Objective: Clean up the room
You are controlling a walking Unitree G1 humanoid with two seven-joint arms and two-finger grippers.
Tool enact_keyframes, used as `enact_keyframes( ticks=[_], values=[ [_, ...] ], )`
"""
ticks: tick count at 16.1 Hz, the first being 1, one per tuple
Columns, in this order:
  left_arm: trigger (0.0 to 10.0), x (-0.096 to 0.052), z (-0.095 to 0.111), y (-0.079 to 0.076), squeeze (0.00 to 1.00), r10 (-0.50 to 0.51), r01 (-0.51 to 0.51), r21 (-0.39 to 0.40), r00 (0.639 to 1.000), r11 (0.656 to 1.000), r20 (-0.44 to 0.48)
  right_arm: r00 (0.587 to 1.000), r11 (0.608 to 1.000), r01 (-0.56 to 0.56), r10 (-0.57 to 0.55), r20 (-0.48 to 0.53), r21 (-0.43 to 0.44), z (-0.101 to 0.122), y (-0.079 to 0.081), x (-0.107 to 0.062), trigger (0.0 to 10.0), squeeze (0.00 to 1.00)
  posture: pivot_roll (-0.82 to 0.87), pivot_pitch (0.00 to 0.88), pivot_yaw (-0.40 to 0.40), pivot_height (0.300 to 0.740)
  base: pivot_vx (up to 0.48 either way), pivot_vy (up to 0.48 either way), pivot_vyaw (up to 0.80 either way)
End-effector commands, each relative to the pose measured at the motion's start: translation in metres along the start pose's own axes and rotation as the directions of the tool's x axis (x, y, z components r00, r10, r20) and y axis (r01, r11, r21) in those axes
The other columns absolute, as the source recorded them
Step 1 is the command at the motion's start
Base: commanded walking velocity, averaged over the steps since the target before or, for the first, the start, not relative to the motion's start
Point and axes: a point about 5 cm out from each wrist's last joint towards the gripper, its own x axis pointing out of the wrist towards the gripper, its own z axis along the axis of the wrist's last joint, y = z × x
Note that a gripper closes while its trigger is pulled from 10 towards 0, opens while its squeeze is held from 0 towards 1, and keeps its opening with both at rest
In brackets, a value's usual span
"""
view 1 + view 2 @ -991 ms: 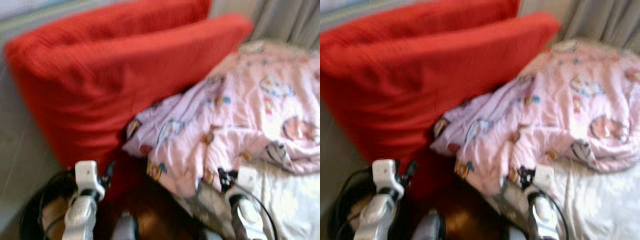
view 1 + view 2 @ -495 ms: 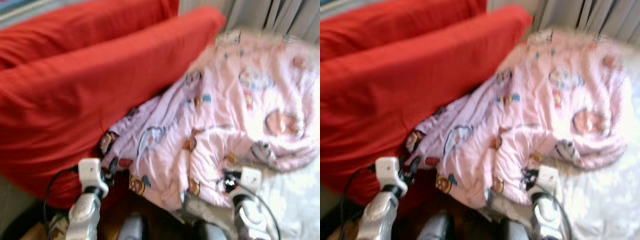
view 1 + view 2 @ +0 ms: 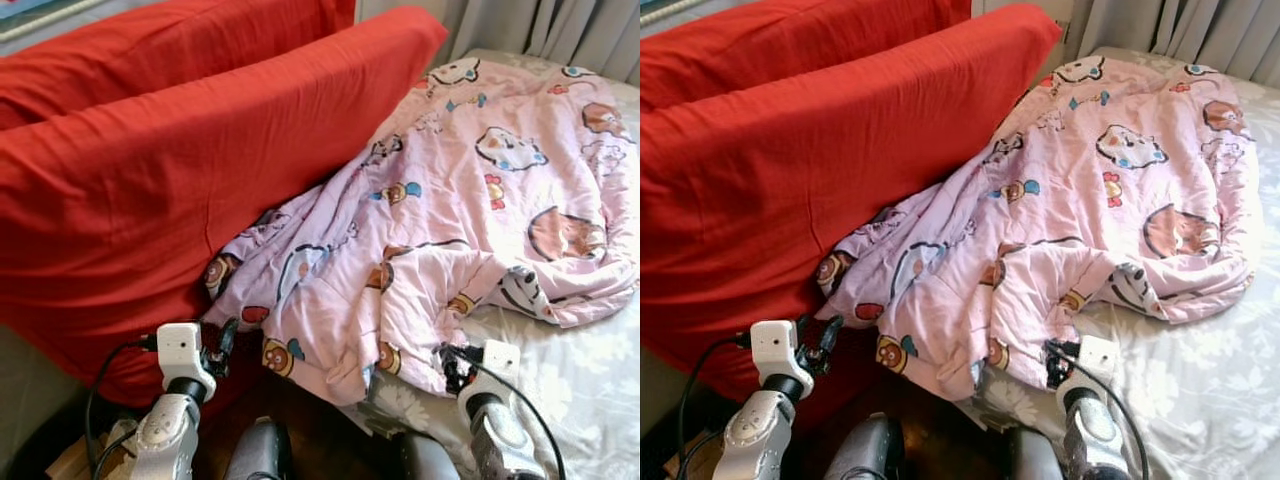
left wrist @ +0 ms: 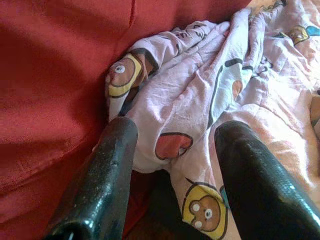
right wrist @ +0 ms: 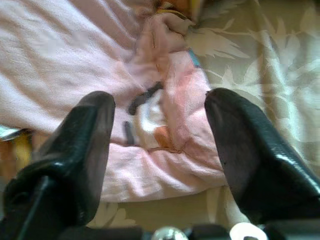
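Rumpled pink cartoon-print quilt (image 3: 470,200) lies across the grey floral bed sheet (image 3: 580,390), its left edge against the big red fabric cushions (image 3: 180,180). Left gripper (image 4: 172,150) jaws apart, at the quilt's corner beside the cushion. Right gripper (image 5: 157,125) jaws apart over the quilt's near edge.

I'm seeing a bed (image 3: 590,390) in a pale floral sheet; a crumpled pink cartoon-print quilt (image 3: 470,210) is lying across it, reaching the red cushions (image 3: 170,190) along its left edge.
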Motion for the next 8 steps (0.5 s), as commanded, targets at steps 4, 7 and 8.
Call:
enact_keyframes(
  ticks=[4,7,8],
  values=[
    [10.0,-0.008,0.004,0.005,0.00,-0.007,0.007,0.026,1.000,1.000,-0.002,0.997,0.998,0.070,-0.069,-0.030,0.010,0.003,-0.009,0.002,10.0,1.00,0.12,0.212,0.058,0.638,0.000,0.000,0.00],
    [10.0,-0.009,0.012,0.004,0.00,-0.016,0.015,0.030,1.000,0.999,0.013,0.996,0.996,0.085,-0.085,-0.034,-0.006,0.007,-0.012,0.004,10.0,0.00,0.13,0.237,0.066,0.638,0.000,0.000,0.00],
    [10.0,-0.009,0.016,0.003,0.00,-0.020,0.019,0.030,1.000,0.999,0.021,0.994,0.995,0.102,-0.102,-0.032,0.000,0.010,-0.015,0.005,10.0,0.00,0.14,0.253,0.070,0.638,0.000,0.000,0.00]
  ],
)
